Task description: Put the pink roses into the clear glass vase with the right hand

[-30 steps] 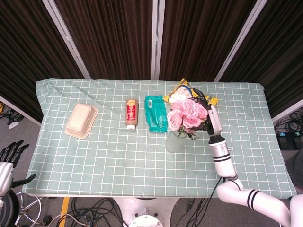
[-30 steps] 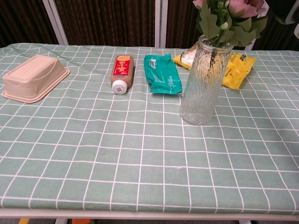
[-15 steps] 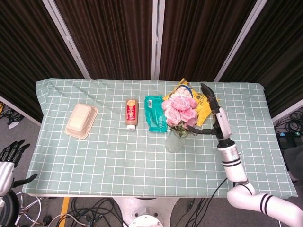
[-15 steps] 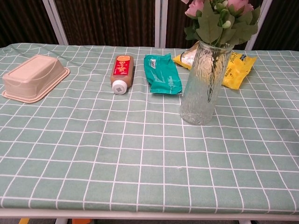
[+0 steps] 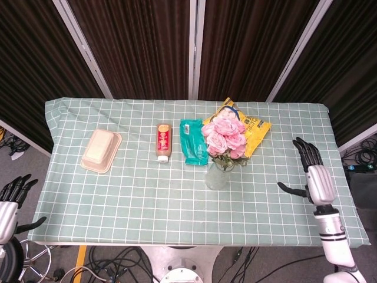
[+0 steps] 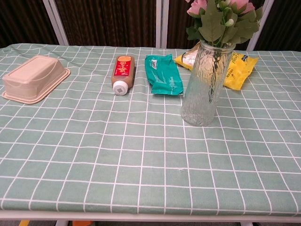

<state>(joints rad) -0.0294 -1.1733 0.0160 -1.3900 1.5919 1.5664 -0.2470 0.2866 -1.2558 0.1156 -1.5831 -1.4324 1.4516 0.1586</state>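
The pink roses [image 5: 223, 135] stand upright in the clear glass vase [image 5: 217, 175] near the table's middle right. In the chest view the ribbed vase [image 6: 202, 84] holds their green stems and leaves, with the pink roses [image 6: 221, 5] cut off at the top edge. My right hand [image 5: 312, 171] hovers over the table's right edge, well away from the vase, fingers spread and holding nothing. My left hand [image 5: 12, 197] hovers off the table's left edge near the front, fingers apart and empty.
A beige lidded box [image 5: 101, 150] sits at the left. A brown sauce bottle [image 5: 163, 141] and a teal packet [image 5: 193, 141] lie in the middle. A yellow snack bag [image 5: 250, 127] lies behind the vase. Green checked cloth covers the table [image 5: 118, 200].
My right hand let go of the roses, which settled into the vase, and drew back to the right and toward the table's right edge. The left hand stayed put.
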